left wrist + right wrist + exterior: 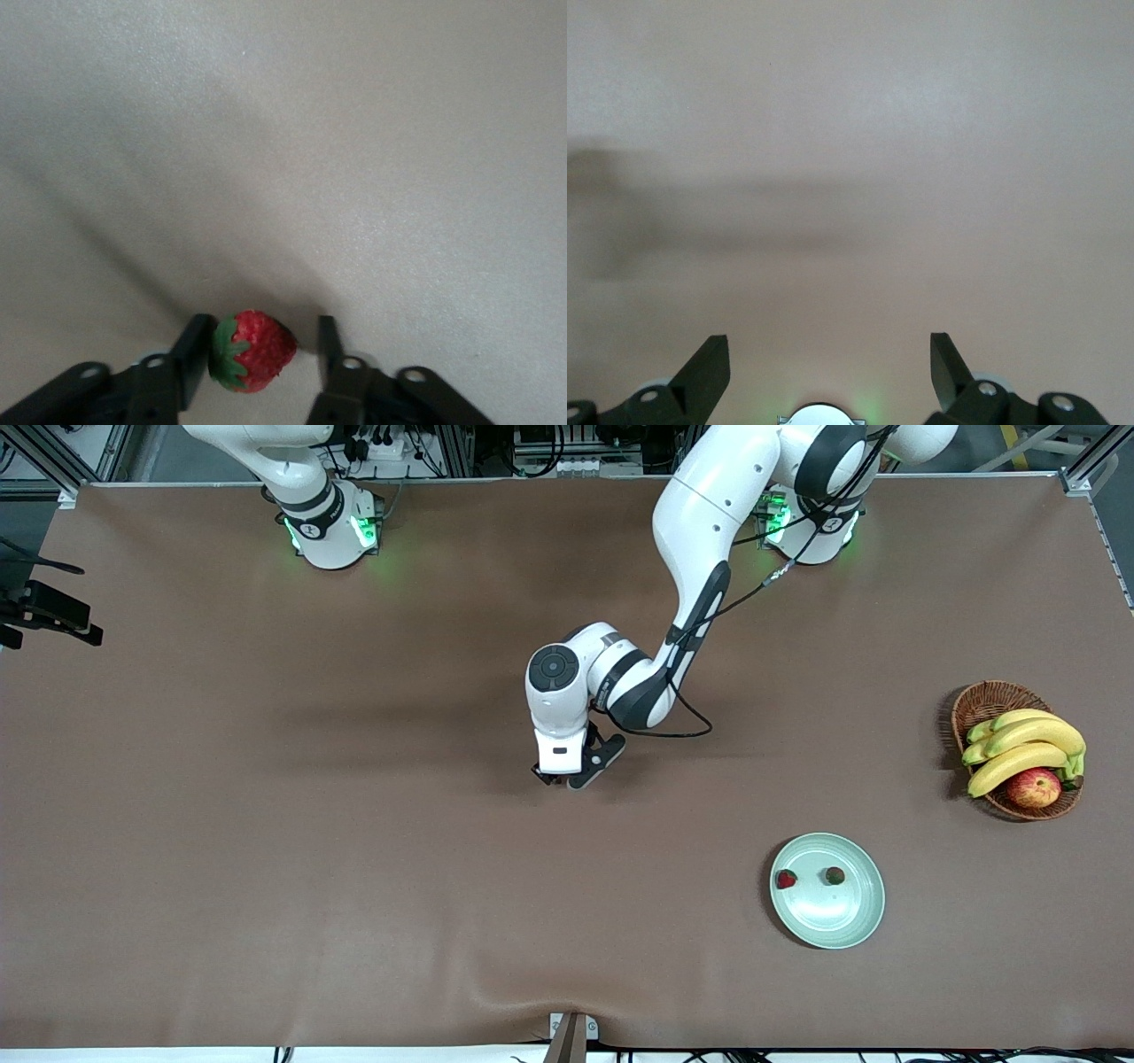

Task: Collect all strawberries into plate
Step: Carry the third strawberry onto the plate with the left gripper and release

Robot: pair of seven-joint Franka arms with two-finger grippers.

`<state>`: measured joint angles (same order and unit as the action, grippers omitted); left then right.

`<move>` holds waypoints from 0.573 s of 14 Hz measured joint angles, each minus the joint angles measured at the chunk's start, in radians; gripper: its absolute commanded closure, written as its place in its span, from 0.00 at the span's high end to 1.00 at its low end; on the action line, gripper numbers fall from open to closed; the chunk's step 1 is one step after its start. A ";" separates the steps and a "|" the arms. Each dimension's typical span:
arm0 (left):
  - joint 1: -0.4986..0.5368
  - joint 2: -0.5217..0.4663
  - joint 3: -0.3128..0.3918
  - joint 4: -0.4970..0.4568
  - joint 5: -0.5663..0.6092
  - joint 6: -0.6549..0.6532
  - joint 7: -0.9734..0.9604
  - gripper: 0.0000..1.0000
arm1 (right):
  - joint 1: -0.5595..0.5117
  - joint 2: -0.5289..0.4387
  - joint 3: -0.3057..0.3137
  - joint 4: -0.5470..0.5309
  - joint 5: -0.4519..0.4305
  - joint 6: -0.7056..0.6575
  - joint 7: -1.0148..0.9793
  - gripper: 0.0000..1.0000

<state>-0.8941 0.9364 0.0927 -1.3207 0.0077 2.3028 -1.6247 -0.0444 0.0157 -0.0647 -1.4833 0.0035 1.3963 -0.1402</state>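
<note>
The left gripper [257, 350] is down at the table [266, 824], near its middle. Its jaws stand partly open around a strawberry [252, 351]: one finger [193, 350] touches the green cap, the other shows a small gap from the red tip. The berry lies on its side between them. The right gripper [828, 367] waits with jaws wide and nothing between them. Two more strawberries [786, 879] [834, 875] sit on the plate [842, 930], well apart from the left jaws, toward the left arm's end.
</note>
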 measured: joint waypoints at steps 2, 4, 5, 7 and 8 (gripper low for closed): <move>0.001 -0.001 0.000 0.002 -0.001 0.000 0.000 0.00 | 0.000 -0.001 0.000 0.000 0.000 0.000 0.000 1.00; 0.002 -0.001 0.000 0.005 -0.001 0.002 0.000 0.00 | 0.000 -0.001 0.000 -0.001 -0.001 0.000 0.000 1.00; 0.004 -0.001 0.002 0.009 -0.001 0.003 0.000 0.00 | 0.000 -0.001 0.000 -0.001 -0.001 0.000 0.000 1.00; 0.027 -0.015 0.022 0.019 -0.001 0.008 -0.009 0.00 | 0.000 -0.001 0.000 -0.005 -0.001 -0.001 0.002 1.00; 0.062 -0.031 0.033 0.025 -0.001 0.008 -0.011 0.00 | 0.000 -0.001 0.000 -0.007 -0.001 -0.003 0.016 1.00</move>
<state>-0.8320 0.9053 0.1262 -1.2960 0.0063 2.3106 -1.6358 -0.0444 0.0143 -0.0647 -1.4898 0.0028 1.3935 -0.1242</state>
